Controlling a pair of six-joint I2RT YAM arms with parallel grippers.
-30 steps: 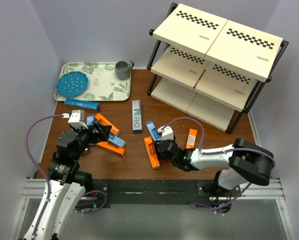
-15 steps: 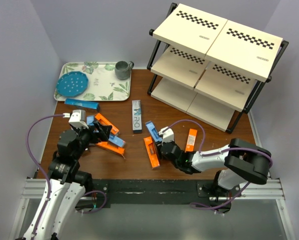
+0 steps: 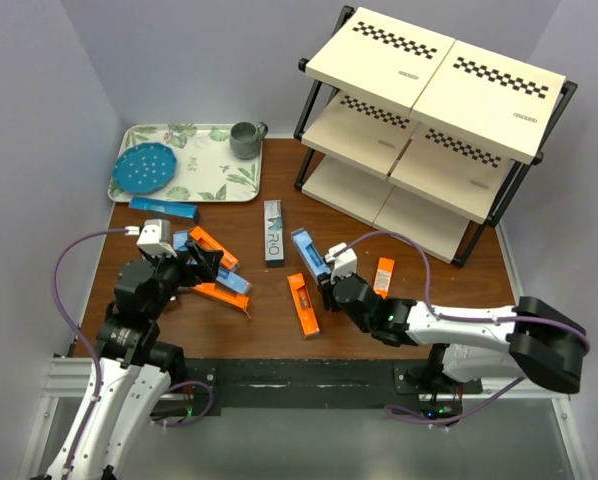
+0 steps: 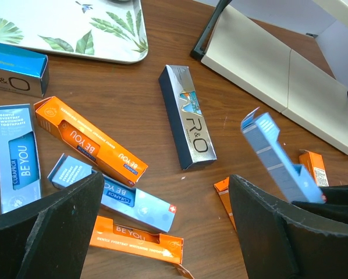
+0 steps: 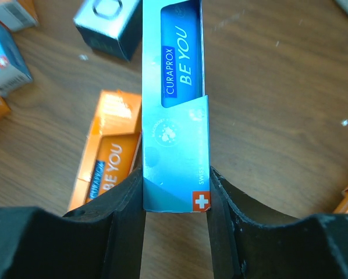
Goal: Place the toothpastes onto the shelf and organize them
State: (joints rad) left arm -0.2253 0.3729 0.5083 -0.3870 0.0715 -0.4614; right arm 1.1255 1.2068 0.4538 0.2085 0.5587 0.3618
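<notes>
Left gripper (image 4: 165, 192): jaws wide, above the orange and blue toothpaste boxes (image 4: 89, 145) at frame left. In the top view the arm hides part of that cluster. Right gripper (image 5: 177, 174), centre: clamped on a light blue Curaprox box (image 5: 174, 87), its far end cut off. Shelf (image 3: 429, 110): upper right, well apart.

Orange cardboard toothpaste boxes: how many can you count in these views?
4 orange cardboard boxes: two by the left gripper, one in the middle, one beside the right gripper. Others may be hidden.
</notes>
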